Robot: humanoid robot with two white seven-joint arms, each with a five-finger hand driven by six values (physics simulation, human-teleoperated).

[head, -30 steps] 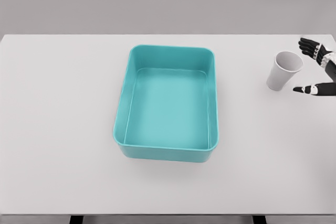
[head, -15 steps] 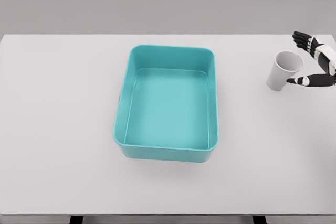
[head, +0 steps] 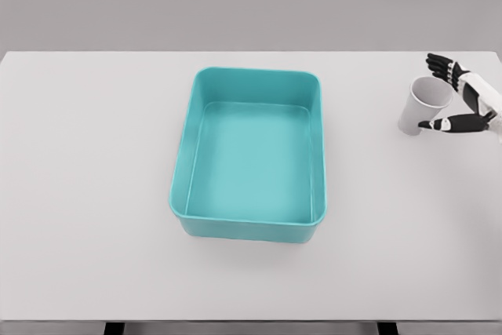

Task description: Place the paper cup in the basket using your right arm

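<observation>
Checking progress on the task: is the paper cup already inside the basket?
No, the paper cup stands on the table right of the teal basket, which holds nothing.

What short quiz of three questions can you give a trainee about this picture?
1. True or false: the paper cup lies inside the teal basket.
2. Which side of the basket is the cup on: A) left, B) right, C) in front?
3. Fill in: the right hand has its fingers ____ around the cup, thumb in front and the other fingers behind.

Key: 1 false, it stands on the white table. 2 B. 3 open; no firm grasp shows yet.
</observation>
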